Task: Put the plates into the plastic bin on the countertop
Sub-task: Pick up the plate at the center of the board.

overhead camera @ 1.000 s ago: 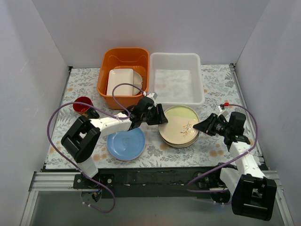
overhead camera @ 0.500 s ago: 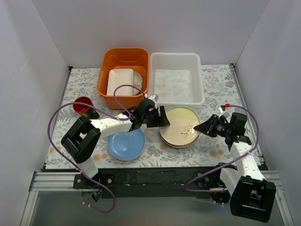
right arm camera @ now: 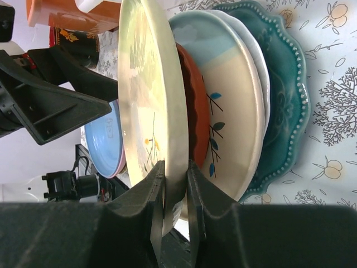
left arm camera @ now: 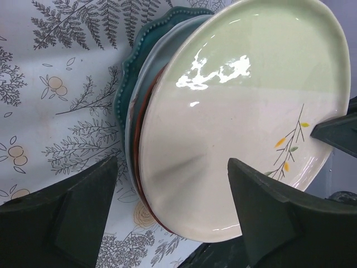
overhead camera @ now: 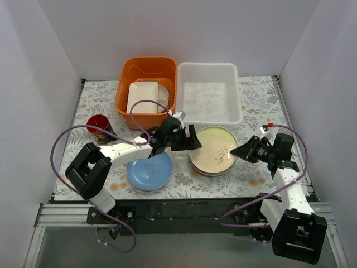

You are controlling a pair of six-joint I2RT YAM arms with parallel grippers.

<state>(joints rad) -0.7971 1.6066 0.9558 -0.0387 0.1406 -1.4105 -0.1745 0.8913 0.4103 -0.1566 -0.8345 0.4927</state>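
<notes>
White translucent plastic bin [overhead camera: 207, 100] sits at the far edge of the counter [overhead camera: 256, 95], right of centre, just beside an orange tub [overhead camera: 146, 64]. We see no plate inside the bin, so we judge the task barely begun. A stack of plates [overhead camera: 212, 152] lies in front of the bin, nearer the near edge, with a cream leaf-pattern plate [overhead camera: 213, 146] on top and a teal scalloped plate [right arm camera: 284, 95] at the bottom. The right gripper [right arm camera: 175, 178] is clamped on the cream plate's right rim, one finger above it and one beneath. The left gripper [overhead camera: 192, 141] hangs at the stack's left side, jaws wide apart, holding nothing. A light blue plate [overhead camera: 148, 171] lies by the near edge, left of the stack. Every plate we can see is left to move.
</notes>
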